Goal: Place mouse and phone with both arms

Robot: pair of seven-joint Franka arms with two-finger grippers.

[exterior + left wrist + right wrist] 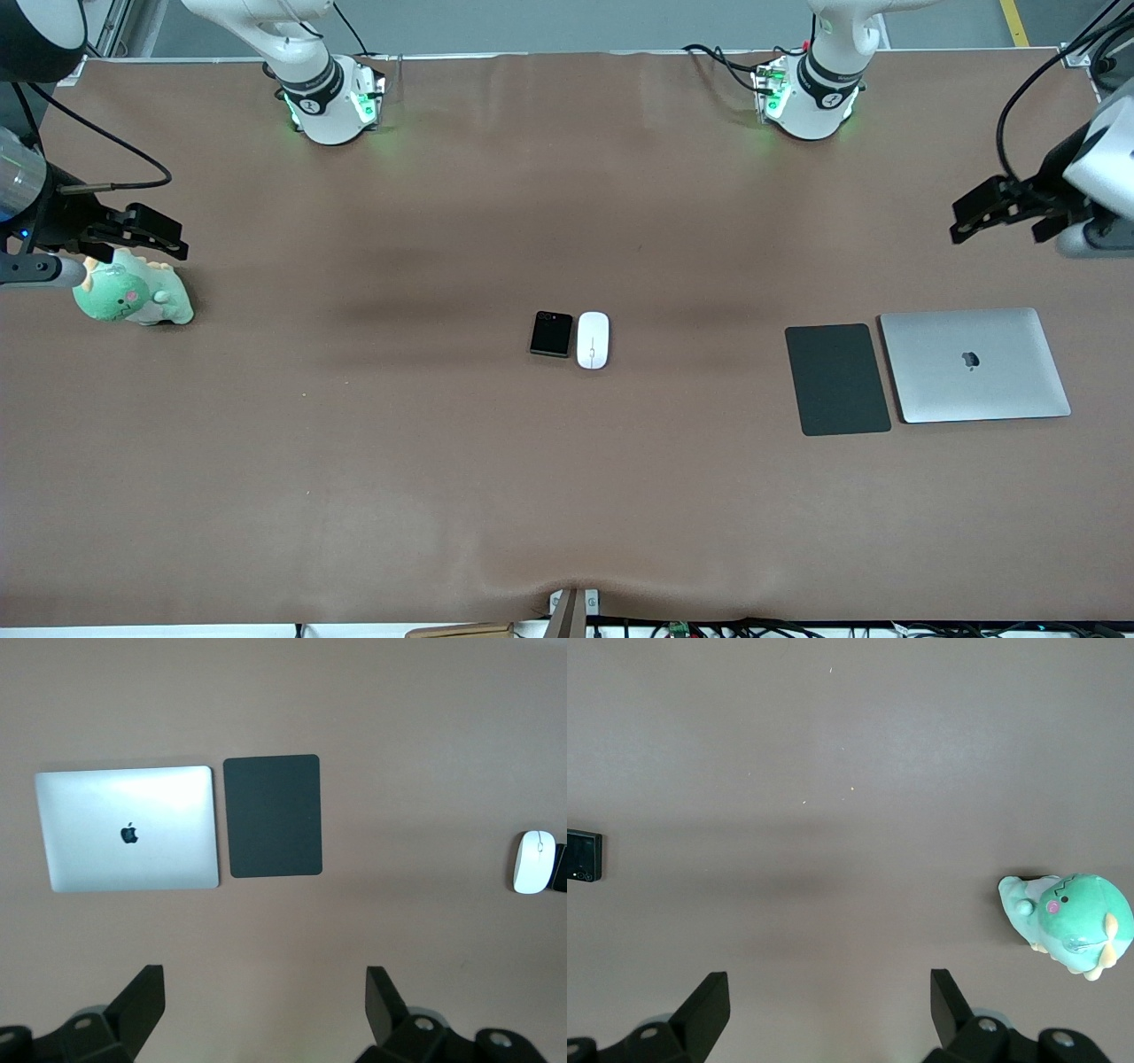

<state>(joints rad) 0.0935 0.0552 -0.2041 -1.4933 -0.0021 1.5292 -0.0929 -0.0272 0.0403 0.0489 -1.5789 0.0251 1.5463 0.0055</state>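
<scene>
The glossy black phone (551, 334) and the white mouse (593, 339) lie side by side at the middle of the table, the mouse toward the left arm's end. My left gripper (974, 213) hangs open and empty over bare table near the left arm's end; the left wrist view shows its gripper (266, 1005) with the mouse (534, 862) and a sliver of the phone (561, 866) at the frame's edge. My right gripper (159, 232) hovers open and empty at the right arm's end. In the right wrist view that gripper (831, 1010) stands over bare table, the phone (583, 855) at the frame's edge.
A dark grey mat (836, 378) and a closed silver laptop (974, 364) lie side by side toward the left arm's end, below the left gripper in the front view. A green plush dinosaur (133, 297) sits under the right gripper. Cables run along the table's front edge.
</scene>
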